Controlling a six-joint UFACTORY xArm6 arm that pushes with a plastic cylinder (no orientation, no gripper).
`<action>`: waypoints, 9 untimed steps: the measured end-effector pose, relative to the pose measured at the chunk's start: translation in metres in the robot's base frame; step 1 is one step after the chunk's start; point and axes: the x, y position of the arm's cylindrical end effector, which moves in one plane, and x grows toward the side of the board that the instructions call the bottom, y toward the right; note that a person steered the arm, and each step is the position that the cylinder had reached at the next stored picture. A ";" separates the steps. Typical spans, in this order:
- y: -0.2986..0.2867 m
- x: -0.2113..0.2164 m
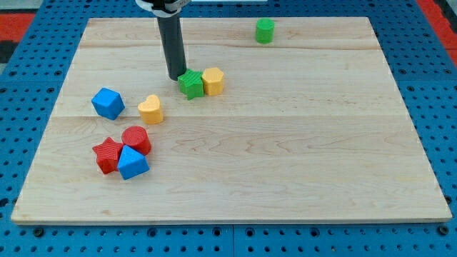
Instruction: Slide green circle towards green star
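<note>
Green circle: small upright cylinder, bright green, flat round top a shade lighter than its side; sits near the view's top edge of the board, right of centre, alone, nothing touching it.
Green star: ridged green block, star points only partly made out; upper middle of the board, well apart from the circle — down and to the view's left of it.
My tip: lower end of the dark rod, on the board just at the star's left side; touching or a hair off, cannot tell which. Rod rises straight up and leaves the view at the top.
Pincer: none on this arm — only the plain rod, so nothing to open or close and nothing held.
Yellow hexagon: right of the star, the two side by side and touching.
Yellow heart: lower left of the star, standing apart from it.
Blue cube: left of the heart, near it, with a gap; turned corner-on.
Red circle: below the heart, top member of a tight cluster at the board's left.
Red star: lower left of the red circle, against it.
Blue block: angular, shape not certain; bottom of the cluster, pressed to both red pieces.
Board: pale wood planks, lying on a blue perforated surface.
</note>
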 end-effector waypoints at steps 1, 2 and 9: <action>0.005 0.000; 0.010 -0.021; 0.194 -0.145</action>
